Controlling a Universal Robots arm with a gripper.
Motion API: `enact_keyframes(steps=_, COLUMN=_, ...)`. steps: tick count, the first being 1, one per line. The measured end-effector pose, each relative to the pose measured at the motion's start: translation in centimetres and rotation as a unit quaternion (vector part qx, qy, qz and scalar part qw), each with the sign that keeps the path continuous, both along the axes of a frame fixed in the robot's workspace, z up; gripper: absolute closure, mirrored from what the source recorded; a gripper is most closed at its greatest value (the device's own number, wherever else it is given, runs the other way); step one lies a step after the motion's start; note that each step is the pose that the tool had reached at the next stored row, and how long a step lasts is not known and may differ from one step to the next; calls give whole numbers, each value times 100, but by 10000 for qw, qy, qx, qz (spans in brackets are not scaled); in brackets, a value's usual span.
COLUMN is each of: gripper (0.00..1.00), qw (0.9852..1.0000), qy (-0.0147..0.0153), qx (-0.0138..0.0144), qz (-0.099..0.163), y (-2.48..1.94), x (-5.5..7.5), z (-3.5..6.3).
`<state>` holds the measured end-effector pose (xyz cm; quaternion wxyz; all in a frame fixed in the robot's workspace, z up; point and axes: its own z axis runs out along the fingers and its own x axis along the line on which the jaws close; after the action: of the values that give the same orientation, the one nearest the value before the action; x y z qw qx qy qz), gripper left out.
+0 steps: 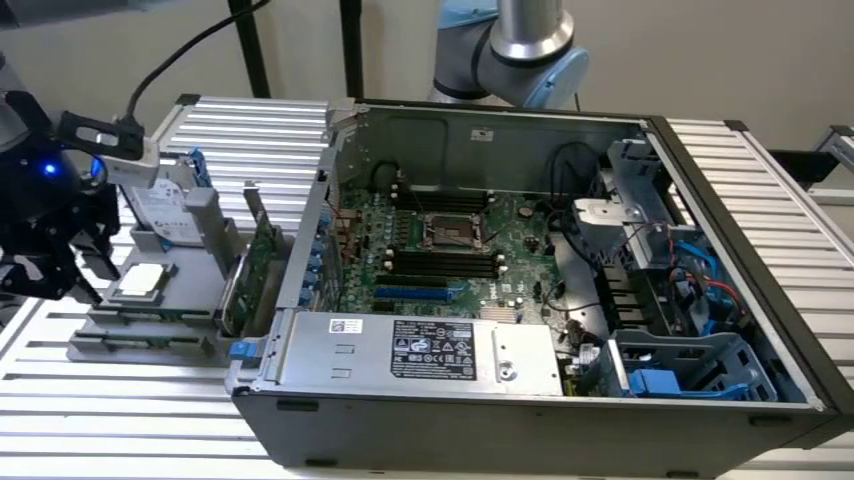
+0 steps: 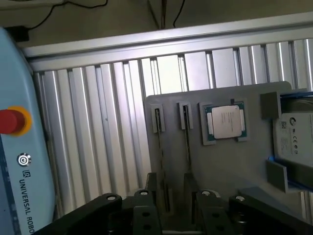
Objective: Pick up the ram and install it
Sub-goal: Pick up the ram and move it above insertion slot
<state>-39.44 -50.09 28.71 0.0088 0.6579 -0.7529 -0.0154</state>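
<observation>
Black claw (image 1: 54, 282), exterior view: hangs at a grey holder (image 1: 134, 335), well apart from the open computer case (image 1: 534, 400). Wrist view: claw (image 2: 170, 191) spread, pinching nothing. The ram (image 2: 160, 147) stands on edge in a holder slot just ahead of the claw, with a second stick (image 2: 187, 142) beside it. Seen edge-on, it is long, thin and dark. Judged light, stiff and fragile; take hold across the flat faces, clear of the contacts.

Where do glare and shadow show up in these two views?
Exterior view: light glares off the ribbed table, the inside of the computer case sits dimmer, and a blue light glows at the exterior view's left. Wrist view: bright streaks run along the table slats, and the processor lid has a soft sheen.
</observation>
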Motion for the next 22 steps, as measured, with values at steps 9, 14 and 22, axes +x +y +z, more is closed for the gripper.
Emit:
enact_keyframes(steps=9, gripper=0, qw=9998, qy=0, qx=0, qz=210, y=-2, x=35, z=-163)
enact_keyframes(steps=14, gripper=0, qw=9996, qy=0, qx=0, qz=289, y=-2, x=36, z=-255)
enact_keyframes(steps=22, gripper=0, qw=9993, qy=0, qx=0, qz=384, y=-3, x=40, z=-400)
